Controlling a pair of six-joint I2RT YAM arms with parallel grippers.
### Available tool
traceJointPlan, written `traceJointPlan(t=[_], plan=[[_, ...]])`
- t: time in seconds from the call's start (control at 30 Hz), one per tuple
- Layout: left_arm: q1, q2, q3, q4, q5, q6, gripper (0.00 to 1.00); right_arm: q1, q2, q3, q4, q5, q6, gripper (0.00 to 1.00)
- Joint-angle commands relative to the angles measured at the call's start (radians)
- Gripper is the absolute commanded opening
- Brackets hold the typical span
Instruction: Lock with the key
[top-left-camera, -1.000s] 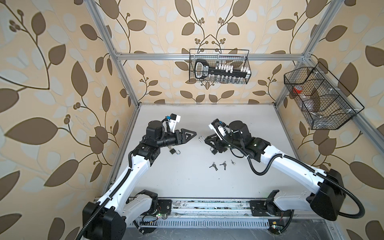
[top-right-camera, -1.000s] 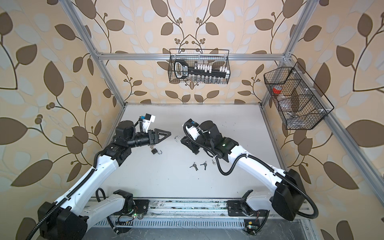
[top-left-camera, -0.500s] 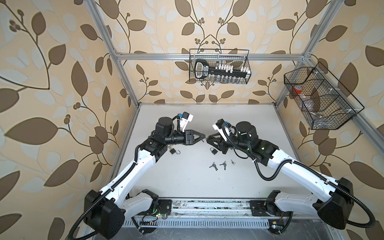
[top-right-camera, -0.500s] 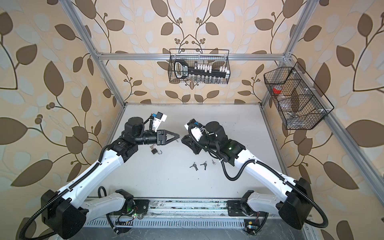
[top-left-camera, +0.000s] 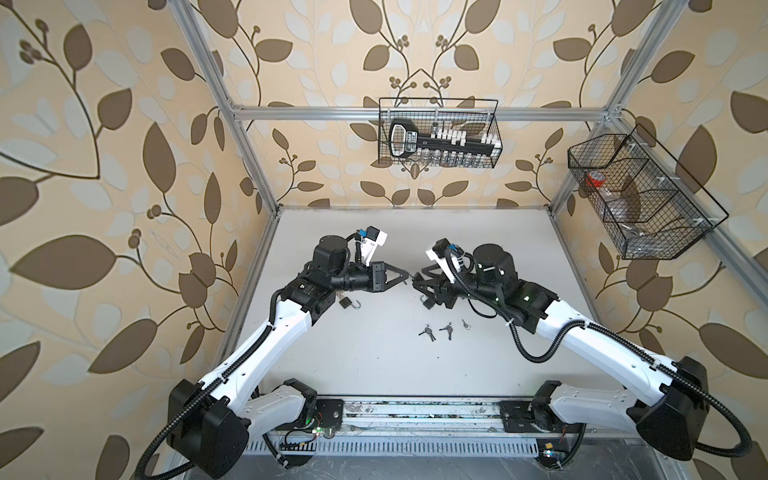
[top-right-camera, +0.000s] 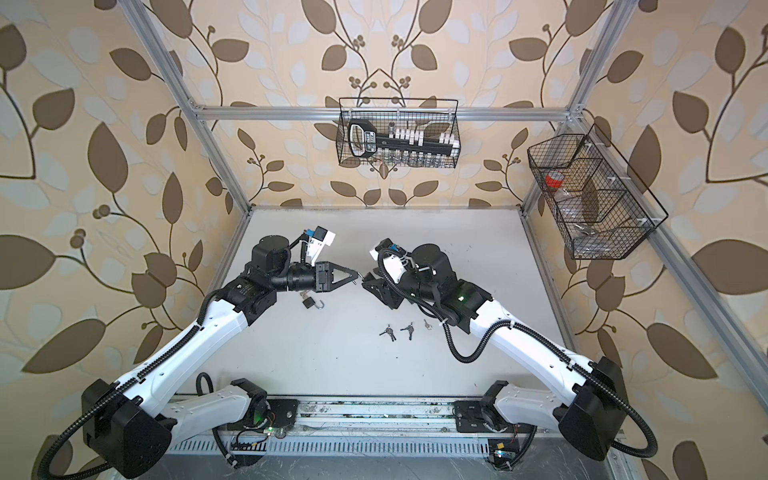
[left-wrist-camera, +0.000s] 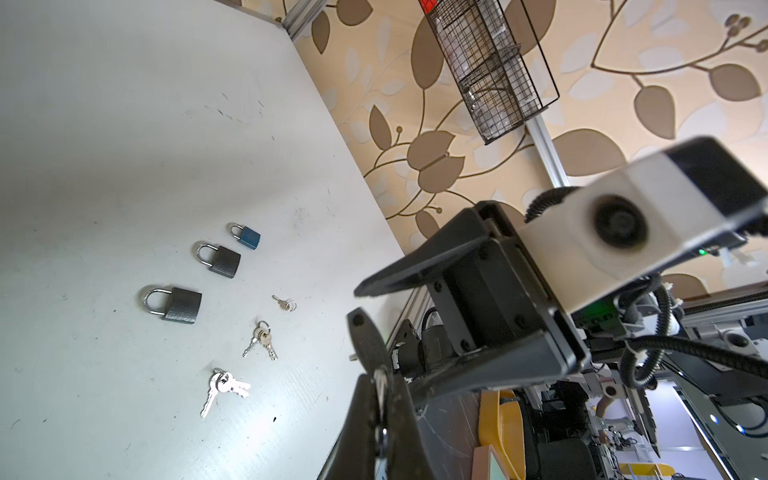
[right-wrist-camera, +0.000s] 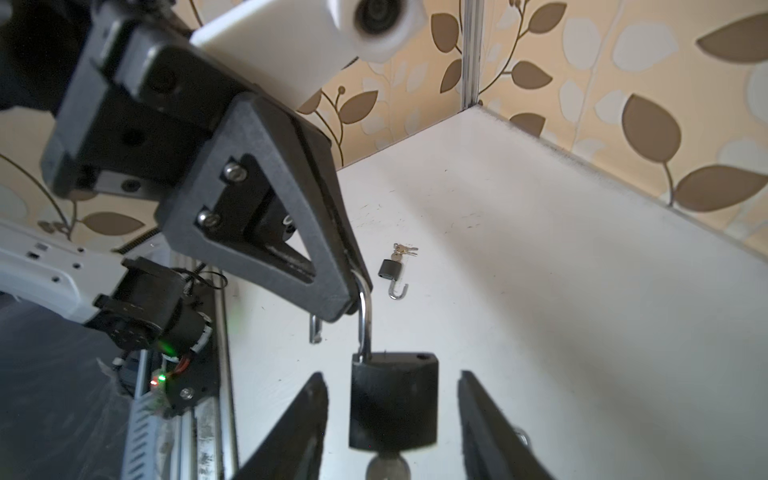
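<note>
Padlock (right-wrist-camera: 392, 399) pinched in left claw (right-wrist-camera: 357, 291), right claw (right-wrist-camera: 390, 376) agape, three key bunches (left-wrist-camera: 224, 384) (left-wrist-camera: 261, 338) (left-wrist-camera: 284, 303)

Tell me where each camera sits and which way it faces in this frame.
Top views: high above the front edge, looking down at the table; both arms show whole, left gripper and right gripper close together.
Left wrist: on the left arm, looking past its own shut fingers at the right gripper.
Right wrist: on the right arm, looking past its own open fingers at the padlock hanging from the left gripper.
Shared: each wrist view shows the opposite gripper and the table.
</note>
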Motion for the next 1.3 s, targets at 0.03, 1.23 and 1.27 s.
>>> traceJointPlan(t=[0.03,1.23,1.27], plan=[[-0.007,-0.065,0.038,0.024,-0.040,-0.006,0.00,0.002,-0.106,-0.085,0.136,0.068,-0.021,0.64],[-0.051,-0.103,0.023,0.370,0.033,-0.252,0.00,0.005,-0.067,-0.286,0.764,-0.019,-0.054,0.29],[-0.052,-0.103,0.024,0.371,0.032,-0.253,0.00,0.005,-0.066,-0.287,0.762,-0.019,-0.051,0.27]])
